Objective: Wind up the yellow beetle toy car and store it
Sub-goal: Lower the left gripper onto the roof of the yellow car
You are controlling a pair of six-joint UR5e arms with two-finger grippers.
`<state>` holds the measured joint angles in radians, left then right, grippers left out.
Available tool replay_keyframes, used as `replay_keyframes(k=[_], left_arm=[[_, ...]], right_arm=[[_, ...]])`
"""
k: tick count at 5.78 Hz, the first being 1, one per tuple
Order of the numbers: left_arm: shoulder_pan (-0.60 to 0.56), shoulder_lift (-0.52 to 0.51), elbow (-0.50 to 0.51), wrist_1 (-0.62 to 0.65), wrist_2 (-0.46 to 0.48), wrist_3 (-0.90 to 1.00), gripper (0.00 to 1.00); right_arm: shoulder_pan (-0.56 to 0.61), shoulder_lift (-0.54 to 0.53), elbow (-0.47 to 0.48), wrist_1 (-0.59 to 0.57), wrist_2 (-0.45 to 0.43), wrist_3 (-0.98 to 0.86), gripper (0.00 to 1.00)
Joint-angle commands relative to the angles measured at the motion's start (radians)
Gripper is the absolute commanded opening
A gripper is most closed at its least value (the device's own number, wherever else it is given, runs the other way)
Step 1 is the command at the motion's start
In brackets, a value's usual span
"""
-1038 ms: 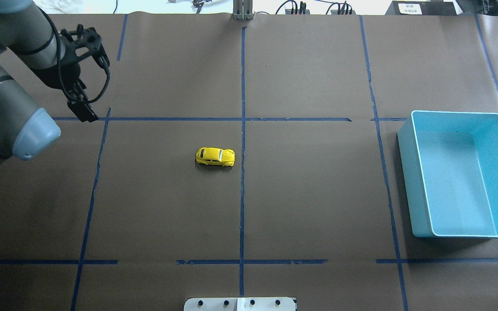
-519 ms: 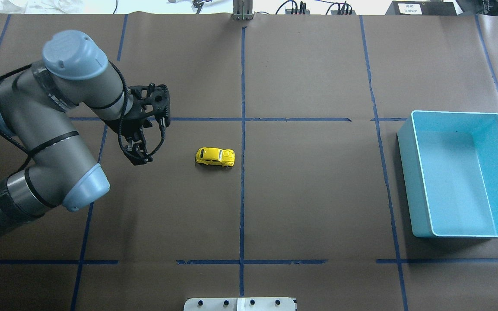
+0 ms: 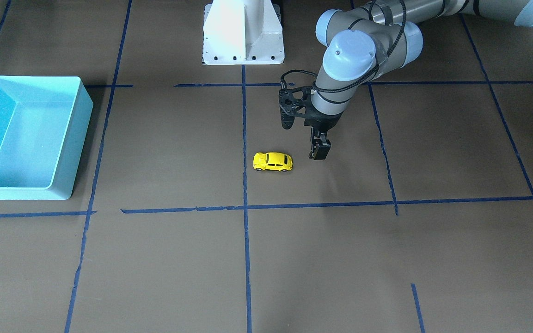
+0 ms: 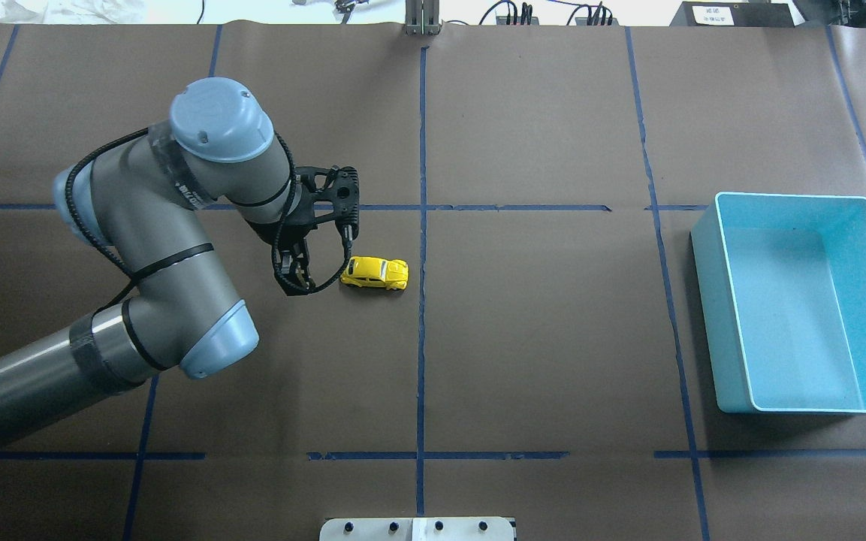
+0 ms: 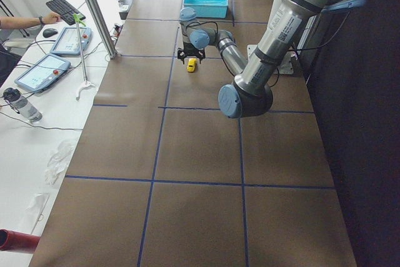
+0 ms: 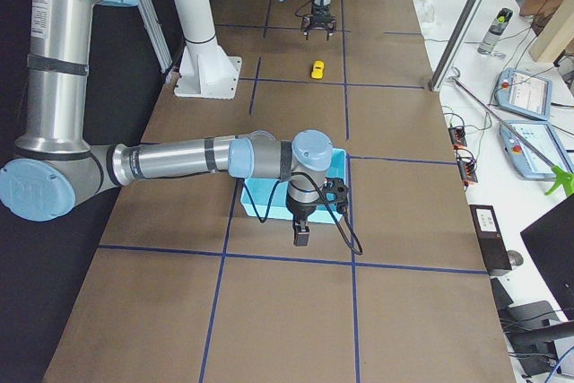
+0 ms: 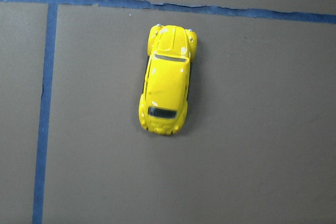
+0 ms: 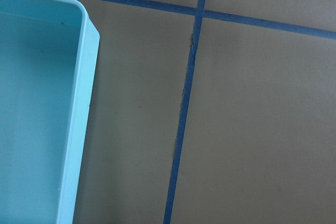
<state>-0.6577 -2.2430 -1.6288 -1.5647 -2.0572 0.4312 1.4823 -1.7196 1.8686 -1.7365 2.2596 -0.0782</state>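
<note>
The yellow beetle toy car (image 4: 374,273) stands on its wheels on the brown table near the centre, just left of the middle blue tape line. It also shows in the front view (image 3: 273,161) and fills the middle of the left wrist view (image 7: 167,85). My left gripper (image 4: 294,279) points down, hovers close beside the car's left end without touching it, and looks open and empty; it also shows in the front view (image 3: 320,152). My right gripper (image 6: 302,238) shows only in the exterior right view, by the light-blue bin (image 6: 337,164); it is open.
The light-blue bin (image 4: 707,315) stands empty at the table's right side; it also shows in the front view (image 3: 79,138), and its rim shows in the right wrist view (image 8: 79,129). Blue tape lines grid the brown paper. The white robot base (image 3: 243,32) is below the car in the top view.
My left arm has swung in from the far left of the table to just beside the car. The car and the bin have not moved.
</note>
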Motion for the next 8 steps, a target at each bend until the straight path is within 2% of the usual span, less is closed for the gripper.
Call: replay_keyframes(k=[1, 2, 5, 8], left_arm=[[0.021, -0.116, 0.163, -0.004, 0.002, 0.006, 1.0], [0.029, -0.162, 0.217, -0.008, 0.003, 0.004, 1.0], [0.064, -0.164, 0.23, -0.012, 0.009, -0.008, 1.0], [0.064, -0.167, 0.251, -0.034, 0.07, -0.003, 1.0]], right_arm=[[0.001, 0.0, 0.0, 0.0, 0.0, 0.0, 1.0], [0.001, 0.0, 0.0, 0.0, 0.0, 0.0, 1.0], [0.0, 0.0, 0.0, 0.0, 0.0, 0.0, 1.0], [0.001, 0.0, 0.0, 0.0, 0.0, 0.0, 1.0]])
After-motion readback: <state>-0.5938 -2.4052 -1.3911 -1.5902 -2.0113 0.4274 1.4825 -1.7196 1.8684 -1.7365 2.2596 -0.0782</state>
